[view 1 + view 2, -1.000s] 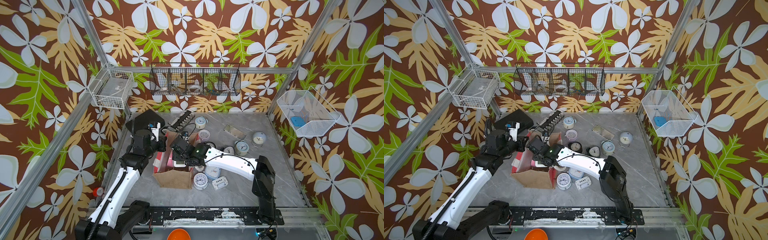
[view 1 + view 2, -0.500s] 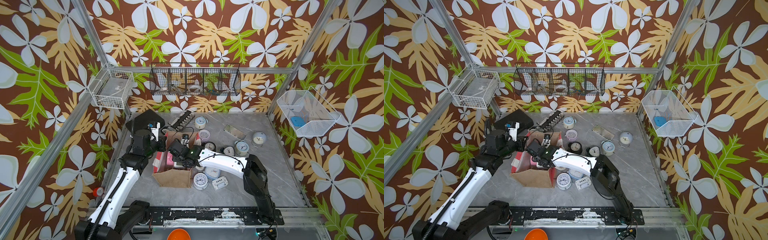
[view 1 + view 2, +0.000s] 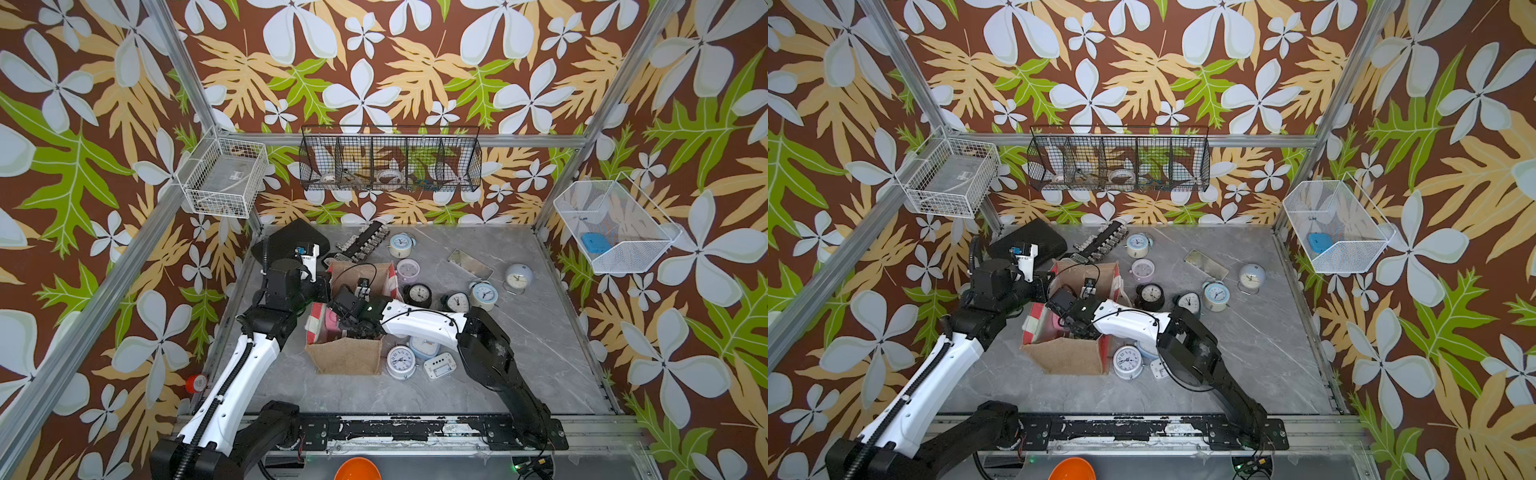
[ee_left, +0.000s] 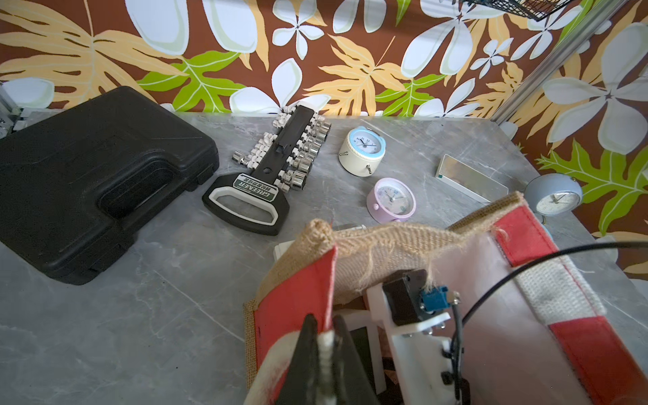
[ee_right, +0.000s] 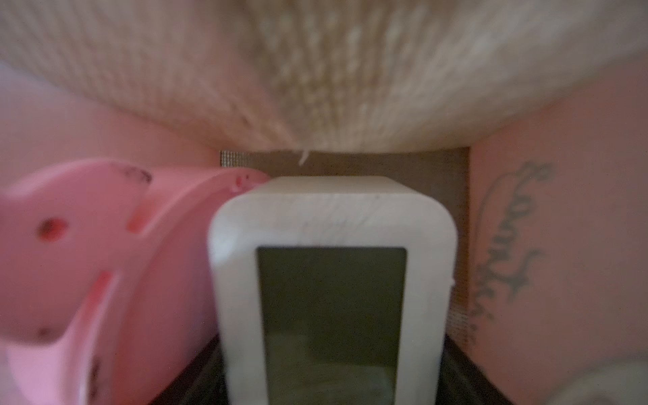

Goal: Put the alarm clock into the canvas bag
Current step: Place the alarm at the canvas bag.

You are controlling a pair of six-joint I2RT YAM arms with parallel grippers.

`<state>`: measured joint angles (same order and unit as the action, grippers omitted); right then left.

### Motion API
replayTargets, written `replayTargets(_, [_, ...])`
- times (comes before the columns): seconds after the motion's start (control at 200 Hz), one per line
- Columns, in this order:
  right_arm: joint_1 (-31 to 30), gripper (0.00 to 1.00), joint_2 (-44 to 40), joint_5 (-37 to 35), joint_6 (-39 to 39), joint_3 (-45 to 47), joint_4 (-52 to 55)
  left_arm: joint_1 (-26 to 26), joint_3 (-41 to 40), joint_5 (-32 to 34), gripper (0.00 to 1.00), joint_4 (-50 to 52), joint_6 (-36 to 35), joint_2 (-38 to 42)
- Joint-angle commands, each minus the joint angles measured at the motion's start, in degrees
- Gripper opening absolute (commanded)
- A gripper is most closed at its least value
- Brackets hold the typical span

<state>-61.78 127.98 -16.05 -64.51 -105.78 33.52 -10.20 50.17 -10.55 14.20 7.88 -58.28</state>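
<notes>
Alarm clock (image 5: 329, 280), white, sits inside the canvas bag (image 3: 345, 357) beside a pink clock (image 5: 87, 266), before the right end effector (image 3: 355, 328); its jaws' stance cannot be told. Left end effector (image 4: 324, 336) is pinched together on the bag's rim. Judged step: release. Next: let go fully, lift clear of the rim. Legible: "GREENER" on the socket rail (image 4: 277, 154); lining script unreadable.

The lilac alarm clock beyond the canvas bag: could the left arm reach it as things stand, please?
Probably not yet: the left hand is shut on the striped side of the canvas bag. The lilac alarm clock itself lies in the open just past it.
</notes>
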Motion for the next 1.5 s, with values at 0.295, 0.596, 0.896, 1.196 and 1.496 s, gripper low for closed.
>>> replayTargets(0.295, [-0.08, 0.92, -4.20, -1.33, 0.34, -0.31, -0.83, -0.17, 0.34, -1.16, 0.00, -1.65, 0.28, 0.36])
replayTargets(0.596, [-0.97, 0.91, -11.90, -3.41, 1.54, 0.15, 0.13, -0.17, 0.72, 3.21, 0.00, -0.31, -0.41, 0.34])
replayTargets(0.896, [-0.98, 0.88, -20.15, -6.83, 8.29, 1.60, 0.20, -0.17, 0.90, 8.29, 0.00, 0.79, -1.36, 0.88])
replayTargets(1.196, [1.93, 0.87, -28.40, -11.06, 20.60, 4.16, 2.79, -0.14, 0.80, 10.86, 0.00, 1.11, -1.60, 1.10])
replayTargets(1.496, [11.47, 0.85, -42.29, -7.02, 27.14, 20.80, 0.05, -0.17, 1.10, 12.04, 0.00, 1.84, -1.81, 0.27])
